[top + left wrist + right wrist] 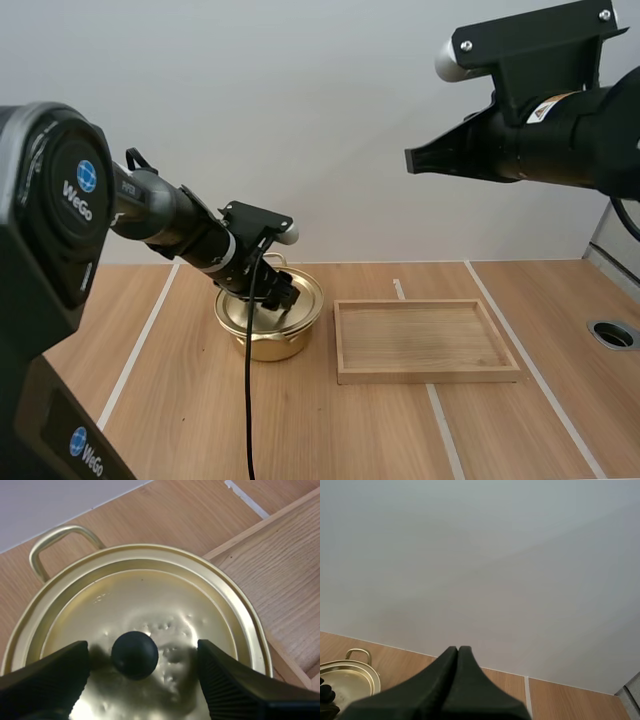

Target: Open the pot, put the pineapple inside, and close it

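Your left gripper (143, 646) stands open astride the knob (134, 656); rise from there, since the pot is already closed.

Counter (330, 430): carries the pot and the tray side by side
Pot (262, 343): on the counter, left of the tray and just beside it
Lid (150, 595): on the pot, seated within its rim
Knob (134, 655): at the middle of the lid, standing up from it
Handle (55, 535): on the pot's far side, toward the counter's back edge
Tray (425, 377): flat on the counter, right of the pot, its long side across
Left gripper (283, 300): over the lid, one finger on each side of the knob, a gap on either side
Right gripper (415, 160): raised well above the counter, to the right of the pot, apart from pot and tray
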You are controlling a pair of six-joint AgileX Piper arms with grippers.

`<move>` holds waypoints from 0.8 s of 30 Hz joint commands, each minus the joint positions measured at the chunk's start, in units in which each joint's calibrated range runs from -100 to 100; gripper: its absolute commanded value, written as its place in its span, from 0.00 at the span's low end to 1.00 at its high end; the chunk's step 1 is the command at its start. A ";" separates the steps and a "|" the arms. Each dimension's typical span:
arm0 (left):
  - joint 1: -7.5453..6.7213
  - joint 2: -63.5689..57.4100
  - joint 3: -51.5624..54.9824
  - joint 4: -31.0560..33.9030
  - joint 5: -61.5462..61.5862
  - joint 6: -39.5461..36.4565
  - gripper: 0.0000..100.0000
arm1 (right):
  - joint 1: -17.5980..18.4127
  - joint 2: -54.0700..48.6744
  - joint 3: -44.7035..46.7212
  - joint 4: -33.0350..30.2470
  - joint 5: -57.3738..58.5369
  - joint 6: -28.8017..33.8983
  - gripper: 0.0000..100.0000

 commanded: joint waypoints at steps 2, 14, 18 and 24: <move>-0.13 0.09 0.17 -0.43 1.25 -0.59 1.00 | -0.24 -0.75 -0.54 0.19 0.09 0.11 0.00; -0.13 -5.48 -6.71 -1.44 5.02 -3.37 1.00 | -0.24 -0.75 -0.54 0.19 0.09 0.11 0.00; -0.13 -9.97 -7.50 -1.44 -0.02 -4.43 1.00 | -0.24 -0.75 -0.54 0.19 -0.69 0.11 0.00; -0.13 -17.50 -7.50 -1.44 -11.42 -4.51 1.00 | -0.24 -0.75 -0.54 1.82 -2.03 0.11 0.00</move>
